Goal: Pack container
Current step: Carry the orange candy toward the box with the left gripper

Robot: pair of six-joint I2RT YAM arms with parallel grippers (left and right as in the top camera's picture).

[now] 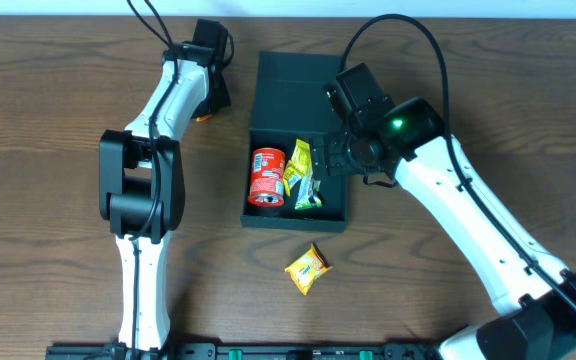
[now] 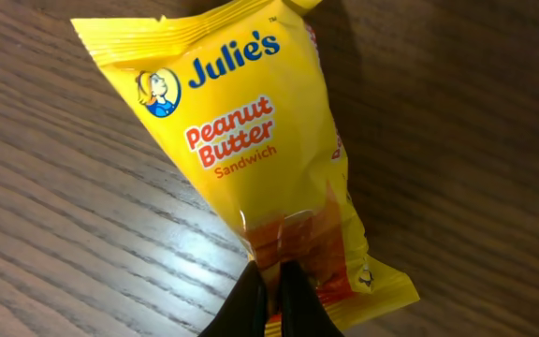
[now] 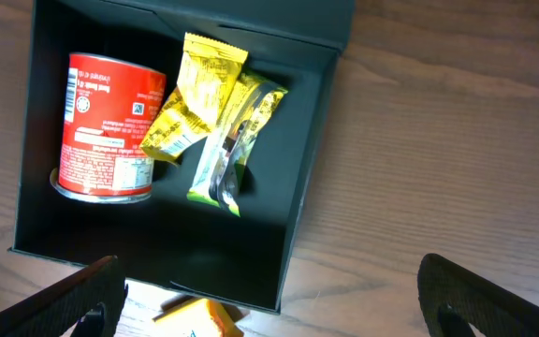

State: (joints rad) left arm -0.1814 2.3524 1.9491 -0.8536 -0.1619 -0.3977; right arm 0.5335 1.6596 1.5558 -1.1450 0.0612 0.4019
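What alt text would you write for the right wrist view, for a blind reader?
An open dark container holds a red can on its side, a yellow packet and a green packet. A loose yellow packet lies outside on the table; the right gripper hangs open above.

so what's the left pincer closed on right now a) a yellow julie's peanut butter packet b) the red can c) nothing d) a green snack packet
a, the left wrist view shows the left pincer pinched on one end of the yellow julie's packet, with the brand name readable on it.
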